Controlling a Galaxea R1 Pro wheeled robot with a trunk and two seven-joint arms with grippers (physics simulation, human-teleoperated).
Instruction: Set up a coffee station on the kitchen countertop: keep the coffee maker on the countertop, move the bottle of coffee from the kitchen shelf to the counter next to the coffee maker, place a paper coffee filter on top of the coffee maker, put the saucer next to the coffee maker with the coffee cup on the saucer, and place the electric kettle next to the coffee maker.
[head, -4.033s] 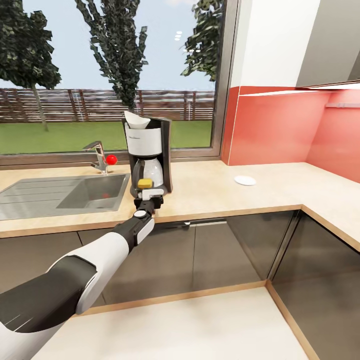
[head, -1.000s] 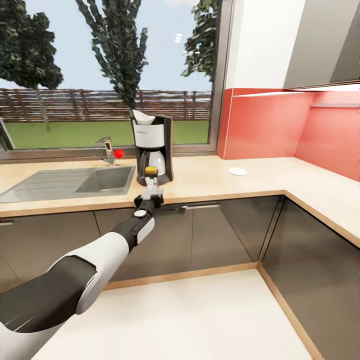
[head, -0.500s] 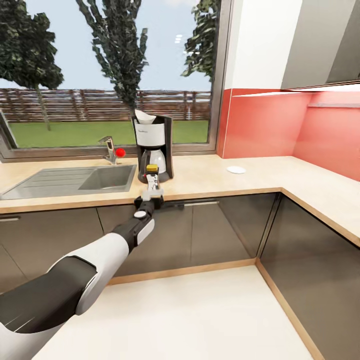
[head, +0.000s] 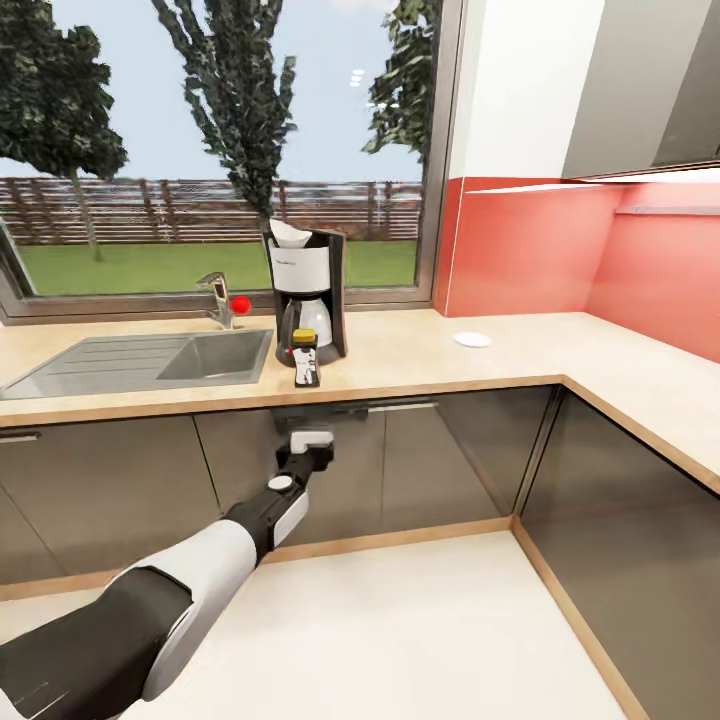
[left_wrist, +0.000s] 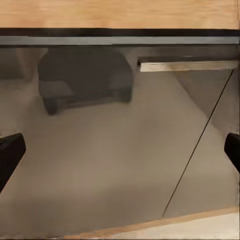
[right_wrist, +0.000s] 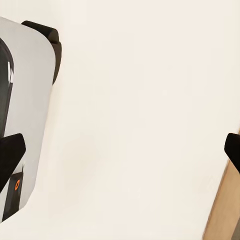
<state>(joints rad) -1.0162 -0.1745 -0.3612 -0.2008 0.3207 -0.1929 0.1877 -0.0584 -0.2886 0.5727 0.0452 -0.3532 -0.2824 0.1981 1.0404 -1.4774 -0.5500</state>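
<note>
Left gripper (head: 310, 437): held below the counter edge, in front of the dark cabinet fronts (head: 440, 455); fingers (left_wrist: 10, 152) are spread wide apart, nothing between them.
Right gripper (right_wrist: 120, 150): fingertips are seen at opposite edges of the right wrist view, parted and empty, over pale floor (right_wrist: 130, 120).
Bottle of coffee (head: 305, 361): stood upright on the kitchen countertop (head: 420, 360), just in front of the coffee maker (head: 309, 292), free of the gripper.
Paper coffee filter (head: 289, 234): seated on top of the coffee maker.
Saucer (head: 473, 340): placed on the countertop, well apart to the right.
Sink (head: 140, 362): set left of the machine.
</note>
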